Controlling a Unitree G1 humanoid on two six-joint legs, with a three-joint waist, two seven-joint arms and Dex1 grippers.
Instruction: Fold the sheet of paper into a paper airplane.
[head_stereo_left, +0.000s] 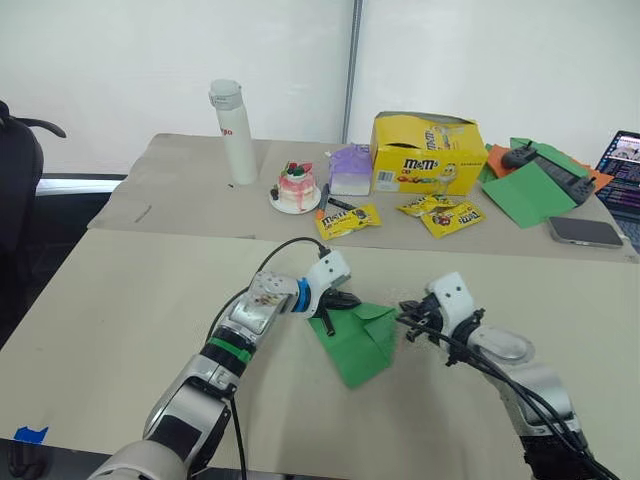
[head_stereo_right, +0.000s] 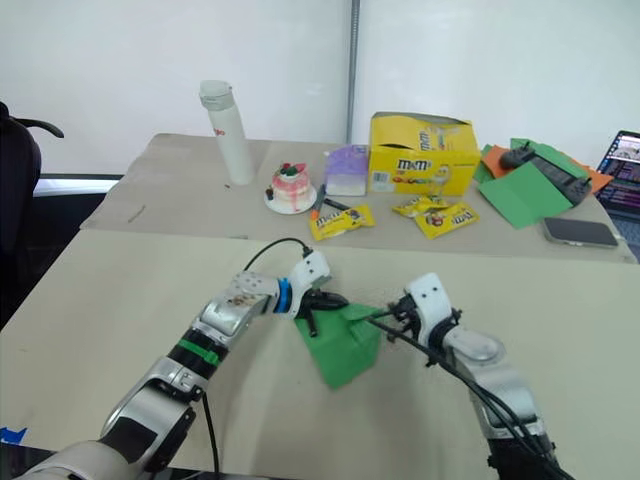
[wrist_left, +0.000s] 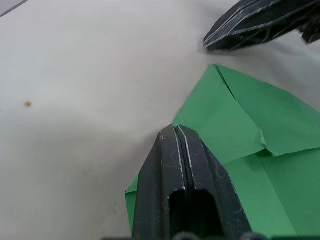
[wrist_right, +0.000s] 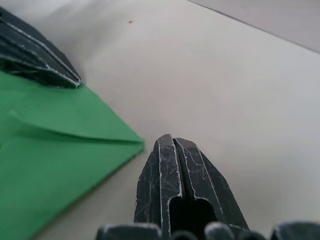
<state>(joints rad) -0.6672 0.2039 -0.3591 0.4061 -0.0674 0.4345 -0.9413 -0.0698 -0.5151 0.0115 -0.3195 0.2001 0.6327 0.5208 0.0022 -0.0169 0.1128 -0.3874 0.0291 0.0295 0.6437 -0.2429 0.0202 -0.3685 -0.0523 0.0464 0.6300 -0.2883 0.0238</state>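
The sheet of paper (head_stereo_left: 360, 340) lies on the near table, bright green, with its upper corners folded in so that layered flaps meet at a point (wrist_left: 240, 130). My left gripper (head_stereo_left: 348, 300) is shut, and its tips (wrist_left: 175, 131) rest on the paper's left edge. My right gripper (head_stereo_left: 406, 311) is also shut. It sits on the bare table just off the paper's right corner (wrist_right: 135, 142), with its tips (wrist_right: 171, 140) clear of the green. Each wrist view also shows the other gripper's black fingers across the paper.
On the far table stand a yellow candy box (head_stereo_left: 425, 152), candy packets (head_stereo_left: 347, 220), a white bottle (head_stereo_left: 233, 132), a small cake (head_stereo_left: 296, 187), another green sheet with orange paper (head_stereo_left: 530, 190), a phone (head_stereo_left: 585, 231) and a laptop (head_stereo_left: 625, 170). A seam separates the two tables.
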